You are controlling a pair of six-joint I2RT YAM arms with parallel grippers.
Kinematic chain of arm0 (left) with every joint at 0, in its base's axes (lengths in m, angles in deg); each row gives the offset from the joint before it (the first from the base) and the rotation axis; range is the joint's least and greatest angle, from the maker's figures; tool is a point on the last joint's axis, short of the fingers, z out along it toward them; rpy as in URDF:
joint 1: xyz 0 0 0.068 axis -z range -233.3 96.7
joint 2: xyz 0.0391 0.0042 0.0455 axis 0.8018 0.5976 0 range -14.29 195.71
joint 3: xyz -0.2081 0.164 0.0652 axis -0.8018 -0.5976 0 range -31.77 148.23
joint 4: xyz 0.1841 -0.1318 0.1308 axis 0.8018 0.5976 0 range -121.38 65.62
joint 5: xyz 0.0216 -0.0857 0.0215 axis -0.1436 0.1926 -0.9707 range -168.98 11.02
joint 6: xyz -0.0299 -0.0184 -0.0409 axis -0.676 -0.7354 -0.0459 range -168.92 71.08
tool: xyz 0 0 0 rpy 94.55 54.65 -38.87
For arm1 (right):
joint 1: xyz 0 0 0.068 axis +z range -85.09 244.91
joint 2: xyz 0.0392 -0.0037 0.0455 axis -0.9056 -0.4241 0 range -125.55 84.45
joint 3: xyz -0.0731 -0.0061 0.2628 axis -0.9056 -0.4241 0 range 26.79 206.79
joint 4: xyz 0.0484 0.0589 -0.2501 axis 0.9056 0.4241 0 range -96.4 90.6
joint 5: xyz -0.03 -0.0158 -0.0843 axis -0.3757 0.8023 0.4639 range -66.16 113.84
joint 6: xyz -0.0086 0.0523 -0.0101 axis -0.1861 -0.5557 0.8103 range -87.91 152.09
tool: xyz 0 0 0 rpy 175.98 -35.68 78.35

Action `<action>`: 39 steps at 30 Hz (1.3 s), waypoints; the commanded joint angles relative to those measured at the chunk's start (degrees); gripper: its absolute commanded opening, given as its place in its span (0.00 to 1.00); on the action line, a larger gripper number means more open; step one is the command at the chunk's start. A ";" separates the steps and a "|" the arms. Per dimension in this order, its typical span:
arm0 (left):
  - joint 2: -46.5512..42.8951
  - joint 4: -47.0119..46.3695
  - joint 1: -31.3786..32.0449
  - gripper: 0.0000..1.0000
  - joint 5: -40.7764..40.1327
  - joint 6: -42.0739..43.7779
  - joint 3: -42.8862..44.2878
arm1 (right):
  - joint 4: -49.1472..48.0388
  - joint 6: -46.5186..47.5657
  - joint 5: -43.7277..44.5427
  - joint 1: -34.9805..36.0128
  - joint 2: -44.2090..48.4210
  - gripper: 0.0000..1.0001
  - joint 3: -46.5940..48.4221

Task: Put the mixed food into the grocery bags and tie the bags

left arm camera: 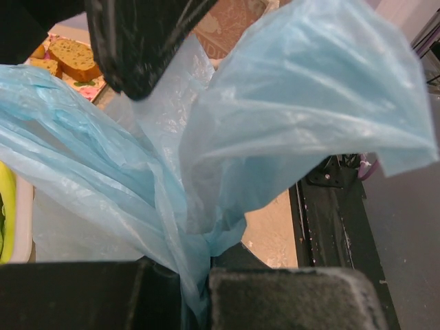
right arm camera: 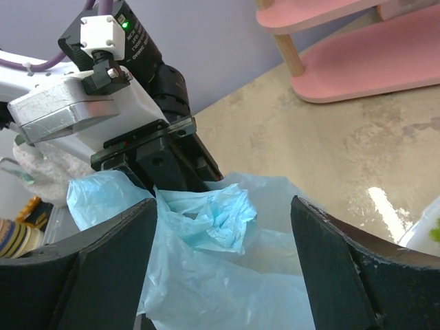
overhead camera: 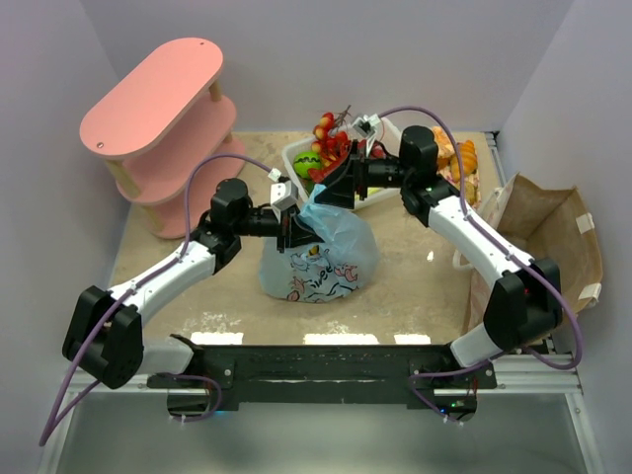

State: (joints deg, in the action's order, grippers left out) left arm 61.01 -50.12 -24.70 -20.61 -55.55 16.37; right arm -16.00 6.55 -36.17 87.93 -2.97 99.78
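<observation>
Light in the top view is soft and even, from above. White glare strips lie along the near edge of the table, and shadows are faint. At my left wrist the bag glows, lit through, while my left fingers are dark and blurred. My right wrist view shows one glare patch on the table.

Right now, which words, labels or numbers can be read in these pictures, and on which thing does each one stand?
"wee": letters in the cartoon print on the light-blue plastic bag, top view; folds hide the rest of the word, so this reading is uncertain.
Nothing else is legible; the brown paper bag shows no print.
</observation>
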 commanded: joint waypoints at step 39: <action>-15.10 9.44 0.14 0.97 -15.74 10.60 11.72 | 1.26 -0.74 1.30 1.23 0.76 0.00 2.59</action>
State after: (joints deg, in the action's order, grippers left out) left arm 47.46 -33.03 -24.70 -38.44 -41.56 27.08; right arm -15.09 5.20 -35.49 88.92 -4.52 100.20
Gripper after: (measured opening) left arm 0.959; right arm 0.011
